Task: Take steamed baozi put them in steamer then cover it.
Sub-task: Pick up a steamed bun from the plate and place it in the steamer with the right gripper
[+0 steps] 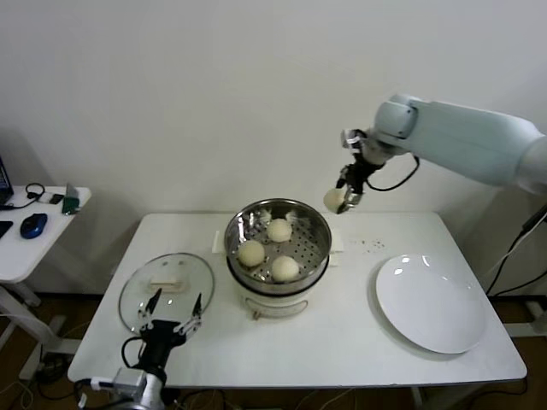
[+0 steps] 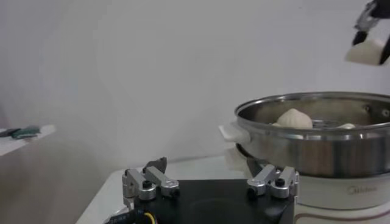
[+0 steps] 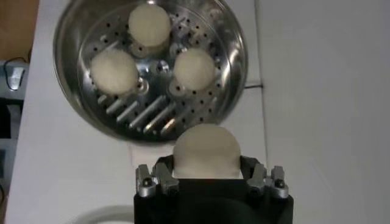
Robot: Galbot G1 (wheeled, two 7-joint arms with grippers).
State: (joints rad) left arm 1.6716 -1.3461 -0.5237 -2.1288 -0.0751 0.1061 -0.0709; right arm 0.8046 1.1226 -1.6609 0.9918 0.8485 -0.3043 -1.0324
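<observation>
The steamer (image 1: 278, 224) stands mid-table on its cream base, with three baozi (image 1: 279, 230) (image 1: 251, 253) (image 1: 285, 268) on its perforated floor. My right gripper (image 1: 346, 198) is shut on a fourth baozi (image 1: 334, 199) and holds it in the air just right of and above the steamer's far rim. In the right wrist view the held bun (image 3: 206, 152) sits between the jaws, with the steamer (image 3: 79, 109) and its buns below. My left gripper (image 1: 173, 312) is open at the front left, over the near edge of the glass lid (image 1: 165, 289). The steamer also shows in the left wrist view (image 2: 317, 143).
A flat white plate (image 1: 431, 301) lies bare at the right of the table. A side table (image 1: 26, 248) with a mouse (image 1: 33, 225) stands at far left. The wall runs close behind the table.
</observation>
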